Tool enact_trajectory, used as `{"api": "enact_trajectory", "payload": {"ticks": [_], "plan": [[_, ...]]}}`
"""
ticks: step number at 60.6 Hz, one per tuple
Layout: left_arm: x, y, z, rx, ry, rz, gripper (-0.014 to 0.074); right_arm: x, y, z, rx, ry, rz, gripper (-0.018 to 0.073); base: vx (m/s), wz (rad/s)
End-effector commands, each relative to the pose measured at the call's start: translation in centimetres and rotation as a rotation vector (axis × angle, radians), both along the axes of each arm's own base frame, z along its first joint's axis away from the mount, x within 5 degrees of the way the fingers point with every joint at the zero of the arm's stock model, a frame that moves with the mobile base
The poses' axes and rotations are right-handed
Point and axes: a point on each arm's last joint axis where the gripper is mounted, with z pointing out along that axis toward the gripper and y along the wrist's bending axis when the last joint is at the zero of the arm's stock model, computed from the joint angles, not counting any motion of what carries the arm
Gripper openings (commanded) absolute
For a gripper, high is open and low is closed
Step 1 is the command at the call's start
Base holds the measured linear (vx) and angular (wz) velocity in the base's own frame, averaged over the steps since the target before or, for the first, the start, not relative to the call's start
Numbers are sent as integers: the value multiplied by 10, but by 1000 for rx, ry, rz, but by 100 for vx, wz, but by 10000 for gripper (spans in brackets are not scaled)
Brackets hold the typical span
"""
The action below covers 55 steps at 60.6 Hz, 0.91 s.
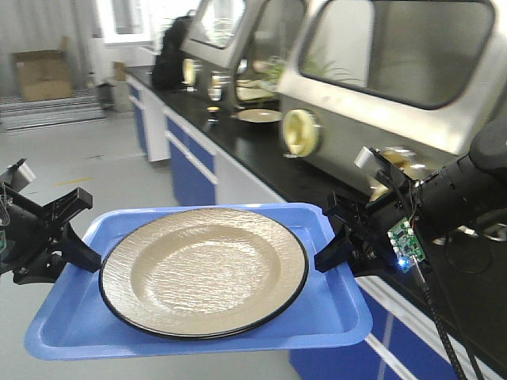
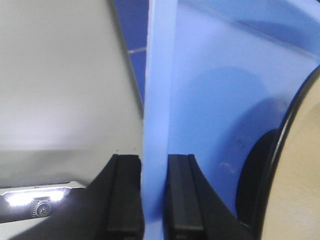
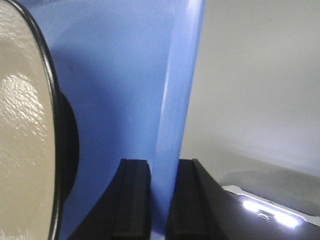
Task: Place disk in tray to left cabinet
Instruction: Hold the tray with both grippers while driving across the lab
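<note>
Left gripper and right gripper pinch the tray's side rims; carry it level so the disk won't slide.

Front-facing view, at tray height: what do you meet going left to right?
Left gripper, shut on the left rim of the tray → disk, lying in the tray → right gripper, shut on its right rim.

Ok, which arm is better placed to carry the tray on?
Neither alone. The left gripper clamps the tray at its left rim, the right gripper at its right rim, the disk lying between; both should probably move together.
</note>
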Motion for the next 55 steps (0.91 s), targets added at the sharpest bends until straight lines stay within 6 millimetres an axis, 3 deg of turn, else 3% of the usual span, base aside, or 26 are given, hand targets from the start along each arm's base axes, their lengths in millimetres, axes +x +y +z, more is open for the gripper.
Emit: {"api": "enact_trajectory", "payload": {"ticks": [1, 55], "plan": [[-17, -17, 38, -160, -66, -31, -1, -16, 13, 43, 176, -96, 22, -4, 12, 58], [-17, -17, 38, -160, -66, -31, -1, -16, 13, 43, 176, -94, 24, -4, 21, 40]]}}
